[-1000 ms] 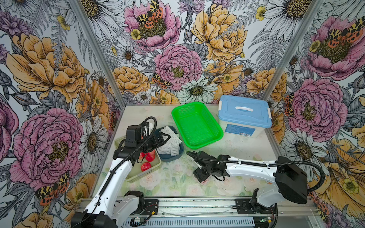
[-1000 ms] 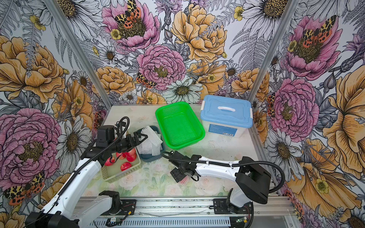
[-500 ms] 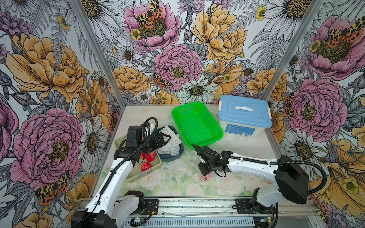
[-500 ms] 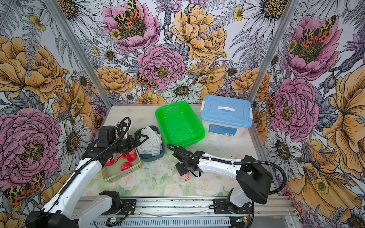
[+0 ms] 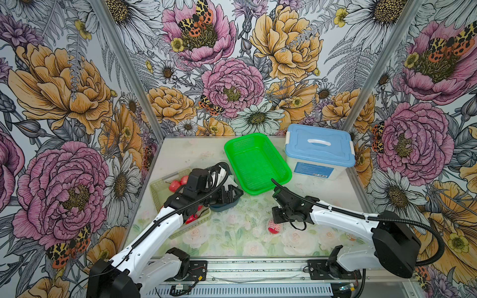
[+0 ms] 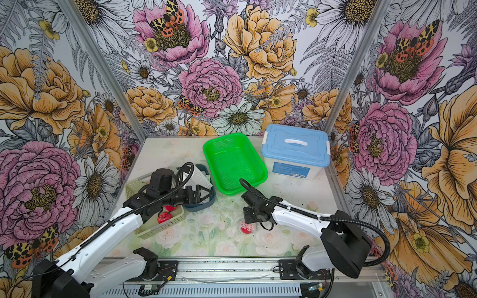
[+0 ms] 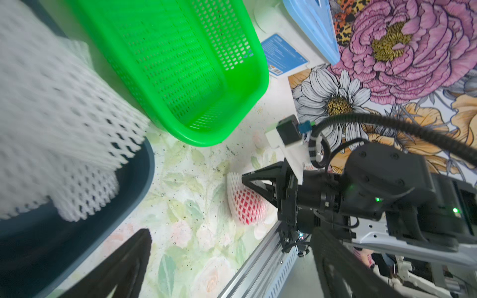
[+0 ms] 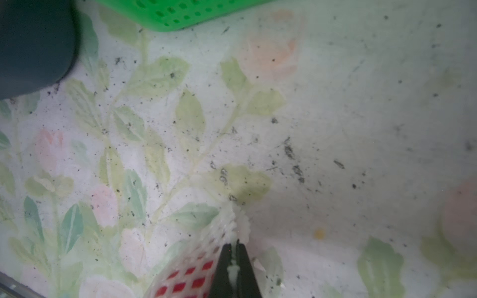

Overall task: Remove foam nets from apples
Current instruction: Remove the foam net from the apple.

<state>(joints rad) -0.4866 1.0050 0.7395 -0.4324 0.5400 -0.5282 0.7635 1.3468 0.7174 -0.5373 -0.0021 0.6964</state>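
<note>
Floral tabletop [image 5: 232,240], possibly gritty, flowered walls [image 5: 64,90], foam net [image 5: 274,226]

Three walls [image 5: 232,85] box me in, all papered in big pink and orange peonies, white daisies, spotted moths, grey ferns. Aluminium posts [image 5: 129,67] run up both back corners. My worktop [image 5: 232,240] is pale, printed with faded roses and green leaves, speckled with dark grit. Aluminium rail [image 5: 258,269] along its front edge. Light bright, even.
</note>
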